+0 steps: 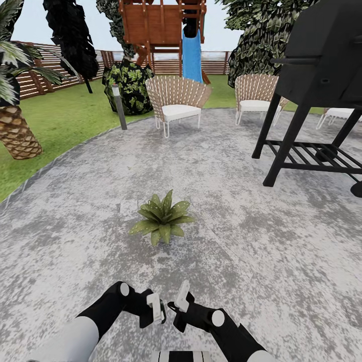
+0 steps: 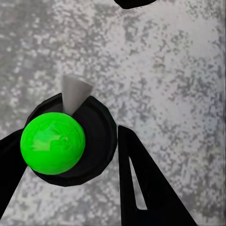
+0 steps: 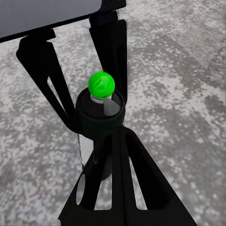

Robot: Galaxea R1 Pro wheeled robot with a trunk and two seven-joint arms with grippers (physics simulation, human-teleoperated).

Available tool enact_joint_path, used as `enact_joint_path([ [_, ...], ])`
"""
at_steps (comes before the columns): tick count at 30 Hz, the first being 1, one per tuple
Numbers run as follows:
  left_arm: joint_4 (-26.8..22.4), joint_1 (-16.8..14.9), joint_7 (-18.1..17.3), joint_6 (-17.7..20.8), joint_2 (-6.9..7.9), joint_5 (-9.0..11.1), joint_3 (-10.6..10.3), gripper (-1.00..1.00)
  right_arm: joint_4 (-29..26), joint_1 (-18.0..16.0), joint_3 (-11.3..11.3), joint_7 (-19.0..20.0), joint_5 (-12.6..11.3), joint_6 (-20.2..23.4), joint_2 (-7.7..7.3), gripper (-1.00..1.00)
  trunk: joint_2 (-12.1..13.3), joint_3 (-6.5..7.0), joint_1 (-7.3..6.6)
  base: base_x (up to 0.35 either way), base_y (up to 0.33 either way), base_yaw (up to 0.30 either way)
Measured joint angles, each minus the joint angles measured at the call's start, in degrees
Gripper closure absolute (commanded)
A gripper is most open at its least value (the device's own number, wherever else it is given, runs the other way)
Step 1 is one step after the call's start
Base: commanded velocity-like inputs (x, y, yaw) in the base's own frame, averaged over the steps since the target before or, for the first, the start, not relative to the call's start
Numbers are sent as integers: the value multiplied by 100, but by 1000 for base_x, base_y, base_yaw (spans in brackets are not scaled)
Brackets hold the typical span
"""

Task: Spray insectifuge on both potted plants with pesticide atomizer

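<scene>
Left gripper (image 1: 157, 307) clamps the pesticide atomizer (image 2: 70, 141): dark round body, bright green ball cap, pale nozzle. Right gripper (image 1: 180, 301) just beside it, jaw state unclear. Potted plant (image 1: 162, 217), leaves white-specked, stands ahead on mottled grey patio (image 1: 241, 241). Open paving all round; black grill (image 1: 322, 90) far right.

1. The patio (image 1: 261, 241) looks like rough, mottled grey stone, matt.
2. The fence (image 1: 45, 65) is brown wooden slats.
3. The chairs (image 1: 177, 98) are pale woven wicker with smooth white cushions.
4. The grill (image 1: 322, 55) is matt black metal.
5. The atomizer (image 3: 100, 117) has a dark matt body and a glossy green cap.
</scene>
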Motion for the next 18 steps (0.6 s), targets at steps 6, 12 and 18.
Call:
enact_joint_path([
  [6, 1, -1, -185, -6, 22, -3, -9, 100, 0, 0, 0, 0, 0, 0, 0, 100, 0, 0, 0, 0, 0, 0],
  [12, 6, -1, -189, -8, 12, -2, -4, 100, 0, 0, 0, 0, 1, 0, 0, 100, 0, 0, 0, 0, 0, 0],
  [18, 9, 8, -189, -12, -1, 8, 6, 100, -1, 0, 0, 0, 1, 0, 0, 100, 0, 0, 0, 0, 0, 0],
])
